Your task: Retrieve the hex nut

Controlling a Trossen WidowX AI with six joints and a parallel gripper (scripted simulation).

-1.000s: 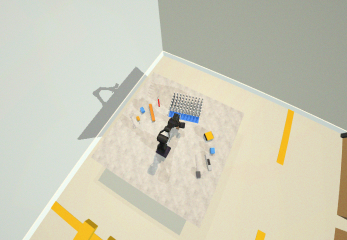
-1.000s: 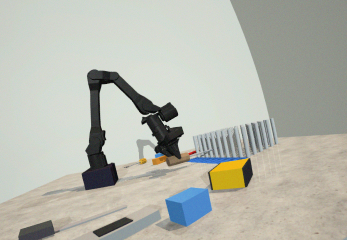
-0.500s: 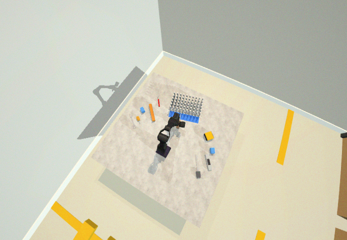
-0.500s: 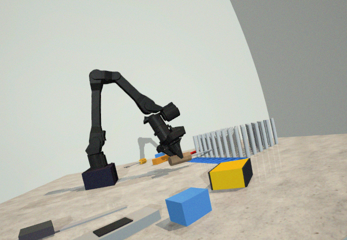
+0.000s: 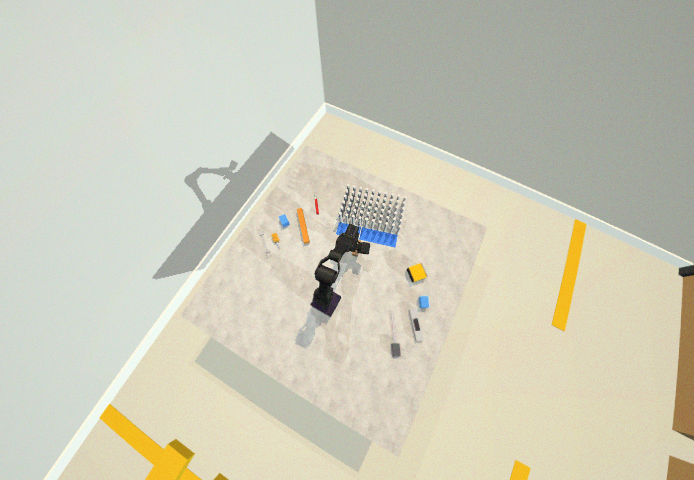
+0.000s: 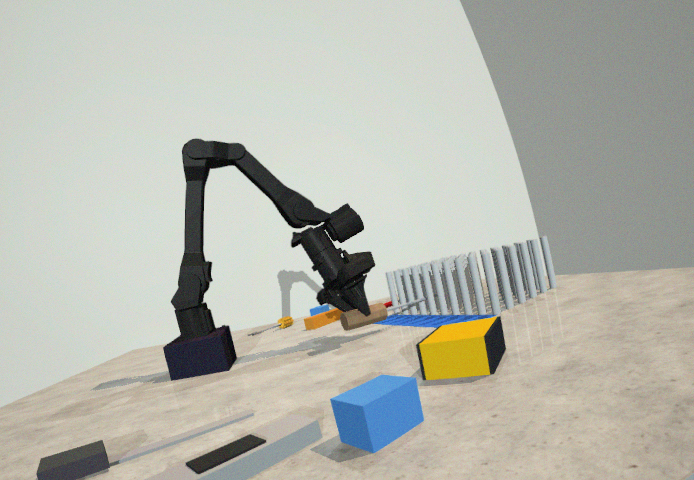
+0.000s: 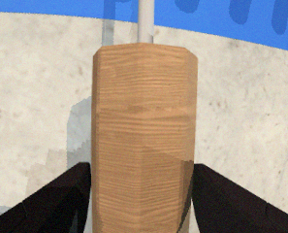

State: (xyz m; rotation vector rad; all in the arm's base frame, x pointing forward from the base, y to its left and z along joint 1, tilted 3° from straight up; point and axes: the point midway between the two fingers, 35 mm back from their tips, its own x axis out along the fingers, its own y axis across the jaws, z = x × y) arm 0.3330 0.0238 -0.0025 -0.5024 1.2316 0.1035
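Observation:
My gripper (image 6: pixel 362 313) (image 7: pixel 142 174) is shut on the wooden handle (image 6: pixel 350 320) (image 7: pixel 144 107) of a tool, low over the table in front of the taped strip. The tool's thin metal shaft (image 6: pixel 406 306) (image 7: pixel 145 21) points over the blue taped strip (image 5: pixel 380 237) (image 6: pixel 441 320) (image 7: pixel 207 19) toward the spacers. Whether its tip is between spacers cannot be told. The grey metal spacers (image 5: pixel 371 209) (image 6: pixel 472 285) stand upright in rows behind the strip. The arm covers part of the strip in the top view. The hex nut cannot be made out in any view.
Right of the arm in the top view are a yellow block (image 5: pixel 417 272) (image 6: pixel 452 357), a blue block (image 5: pixel 424 302) (image 6: pixel 382 413), a grey bar (image 5: pixel 414 316) and a dark-handled tool (image 5: pixel 395 350) (image 6: pixel 73 460). Left are an orange bar (image 5: pixel 302 226), a red-handled tool (image 5: pixel 316 206) and another blue block (image 5: pixel 284 220).

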